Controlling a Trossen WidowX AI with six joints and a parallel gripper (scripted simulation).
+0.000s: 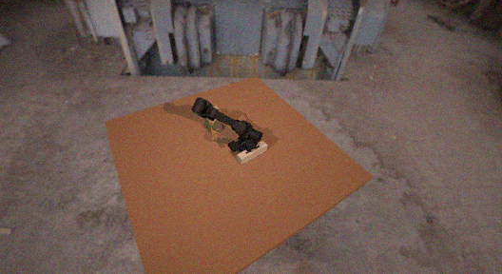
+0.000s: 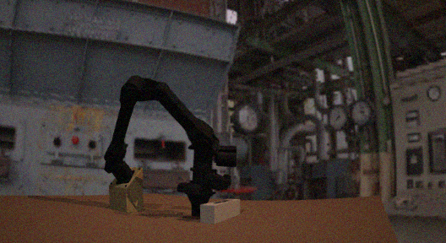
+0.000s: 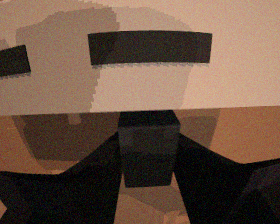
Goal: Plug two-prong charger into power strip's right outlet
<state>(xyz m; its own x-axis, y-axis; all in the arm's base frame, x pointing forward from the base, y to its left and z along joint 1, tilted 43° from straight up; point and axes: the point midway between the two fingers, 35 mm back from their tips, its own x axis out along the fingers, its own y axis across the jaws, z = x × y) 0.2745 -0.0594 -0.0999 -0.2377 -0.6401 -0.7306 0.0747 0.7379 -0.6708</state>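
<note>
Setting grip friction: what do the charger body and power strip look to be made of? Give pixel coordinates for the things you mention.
Charger body (image 3: 148,155): probably matte black plastic, flat faces without bright glints. Power strip (image 1: 253,153) (image 2: 220,211) (image 3: 241,80): likely matte off-white plastic, evenly coloured, soft-edged shading; painted wood possible.

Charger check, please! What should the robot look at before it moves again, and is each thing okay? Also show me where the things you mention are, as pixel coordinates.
1. Gripper (image 1: 244,149) (image 2: 196,210) (image 3: 144,133) holding charger (image 3: 148,160): ok.
2. Power strip (image 1: 253,154) (image 2: 220,212) (image 3: 141,89) lying flat: ok.
3. Charger lined up sideways with the right dark slot (image 3: 150,48): ok, roughly.
4. Charger over that slot: not ok; it's beside the strip's near edge.
5. Prongs straight: cannot tell, they're out of sight.
6. Shutter open: cannot tell.
</note>
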